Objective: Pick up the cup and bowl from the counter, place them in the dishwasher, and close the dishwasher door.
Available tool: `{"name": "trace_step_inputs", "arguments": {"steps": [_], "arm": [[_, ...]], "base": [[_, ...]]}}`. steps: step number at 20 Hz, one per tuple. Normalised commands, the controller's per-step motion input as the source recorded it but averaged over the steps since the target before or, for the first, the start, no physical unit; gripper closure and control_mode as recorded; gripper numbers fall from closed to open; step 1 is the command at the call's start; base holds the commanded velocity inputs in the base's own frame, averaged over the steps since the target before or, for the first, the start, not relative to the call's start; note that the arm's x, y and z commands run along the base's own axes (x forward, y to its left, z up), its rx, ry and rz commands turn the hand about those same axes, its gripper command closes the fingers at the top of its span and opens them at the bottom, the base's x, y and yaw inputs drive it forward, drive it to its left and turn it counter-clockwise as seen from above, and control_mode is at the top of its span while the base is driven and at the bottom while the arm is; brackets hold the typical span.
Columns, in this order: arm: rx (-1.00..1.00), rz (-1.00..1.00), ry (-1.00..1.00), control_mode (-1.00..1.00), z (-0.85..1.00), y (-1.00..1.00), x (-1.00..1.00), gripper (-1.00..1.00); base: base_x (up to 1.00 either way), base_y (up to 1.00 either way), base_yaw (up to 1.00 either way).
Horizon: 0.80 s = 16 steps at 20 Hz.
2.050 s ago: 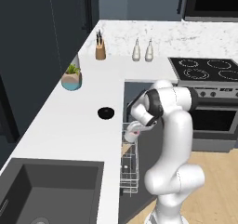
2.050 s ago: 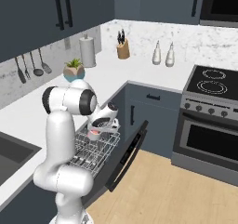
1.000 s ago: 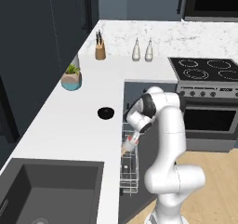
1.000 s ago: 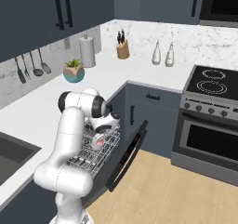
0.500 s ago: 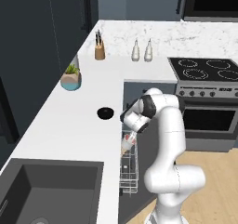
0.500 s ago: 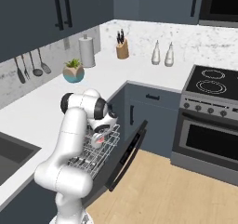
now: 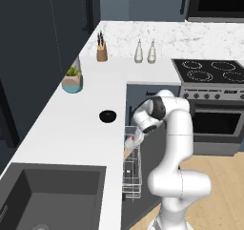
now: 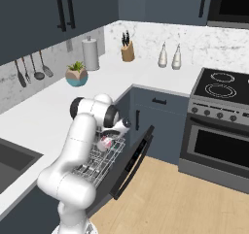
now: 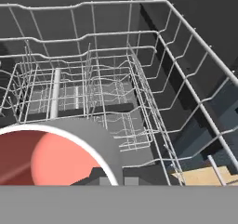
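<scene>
The gripper (image 8: 108,140) is clamped tight on the cup (image 9: 60,153), holding it by the rim so the red-pink inside faces the hand camera, and it hangs low over the pulled-out wire rack (image 9: 116,93) of the dishwasher (image 7: 132,174). From the left base view the cup (image 7: 132,139) sits just above the rack's far end, which looks to me like the spot for lowering it in; the grip should only ease off once the cup rests among the wires, or it may tip between the tines. The dishwasher door (image 8: 132,160) lies dropped open, sloping toward the wooden floor, giving the arm room. The bowl (image 7: 108,116) waits on the counter (image 7: 71,129), near the edge above the rack, well apart from the plant pot (image 7: 72,80)
</scene>
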Motion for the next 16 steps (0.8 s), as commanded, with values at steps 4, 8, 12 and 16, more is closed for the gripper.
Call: {"name": "trace_step_inputs", "arguments": {"steps": [4, 8, 12, 16], "arm": [[0.04, 0.01, -0.16, -1.0, -0.33, 0.22, 0.03, 1.0], [-0.03, 0.0, -0.02, -1.0, -0.28, 0.36, 0.16, 1.0], [-0.01, 0.02, -0.02, -1.0, -0.4, 0.12, 0.13, 1.0], [-0.01, 0.07, -0.04, -1.0, -0.62, 0.0, 0.01, 1.0]], "base": [[0.0, 0.0, 0.0], [0.0, 0.0, 0.0], [0.0, 0.0, 0.0], [0.0, 0.0, 0.0]]}}
